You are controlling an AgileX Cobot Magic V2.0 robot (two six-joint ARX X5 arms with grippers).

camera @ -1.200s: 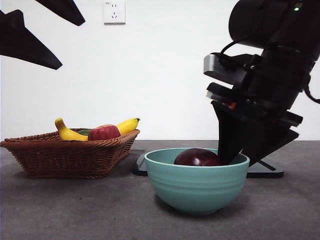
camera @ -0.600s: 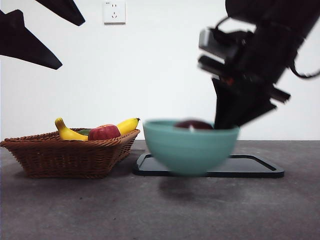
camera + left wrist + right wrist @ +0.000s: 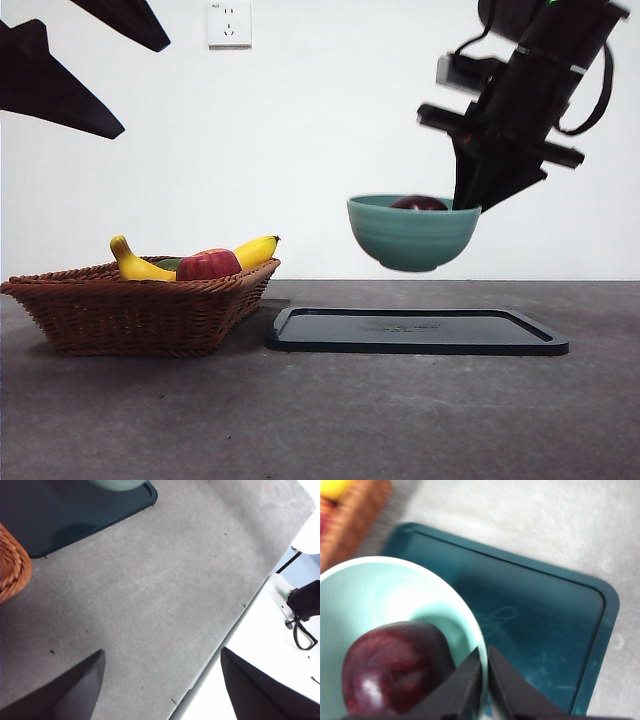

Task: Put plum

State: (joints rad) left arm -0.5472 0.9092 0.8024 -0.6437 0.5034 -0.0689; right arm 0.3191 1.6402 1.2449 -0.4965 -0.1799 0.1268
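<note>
The dark maroon plum point(image 3: 395, 672) lies inside a teal bowl point(image 3: 410, 235); its top shows over the rim in the front view point(image 3: 418, 203). My right gripper point(image 3: 484, 675) is shut on the bowl's rim point(image 3: 479, 645) and holds the bowl in the air above the dark tray point(image 3: 415, 330). In the front view the right gripper point(image 3: 470, 195) comes down from the upper right onto the bowl's right edge. My left gripper point(image 3: 162, 680) is open and empty, high over the bare grey table; it shows as black tips at the front view's top left.
A wicker basket point(image 3: 140, 305) at the left holds a banana point(image 3: 135, 265), a second banana point(image 3: 255, 250) and a red apple point(image 3: 208, 265). The tray point(image 3: 540, 630) lies on the grey table below the bowl. The table's edge point(image 3: 235, 625) shows in the left wrist view.
The right gripper has lifted the bowl with the plum off the table, up and away from the front camera, so that it now hangs above the tray. The left arm has not moved.
</note>
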